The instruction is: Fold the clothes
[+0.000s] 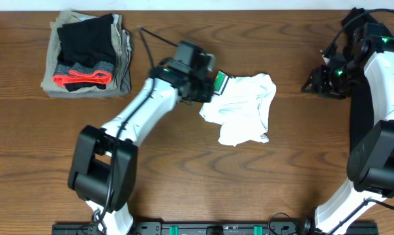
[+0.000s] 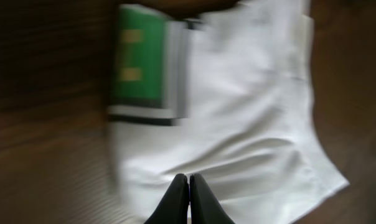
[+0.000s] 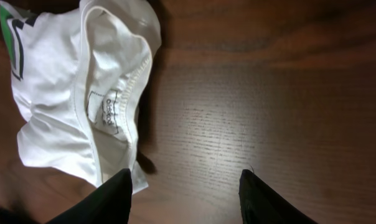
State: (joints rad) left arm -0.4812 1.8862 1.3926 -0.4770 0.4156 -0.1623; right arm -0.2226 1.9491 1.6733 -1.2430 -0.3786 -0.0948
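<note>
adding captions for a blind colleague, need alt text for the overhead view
A crumpled white T-shirt lies on a wooden table, the left gripper shut at its green-printed edge. A stack of folded clothes sits upper left, and the right gripper stands open at the right, clear of the shirt.

White T-shirt (image 1: 242, 108) read as soft matt cloth, creased, with a stitched rib collar and a flat green print (image 2: 138, 62). Worktop (image 3: 250, 112) was dark wood, grain plain, satin sheen under the light. Folded pile (image 1: 86, 55) at the far-left corner: matt cloth too. The left hand (image 2: 187, 182) looked smooth black plastic.
</note>
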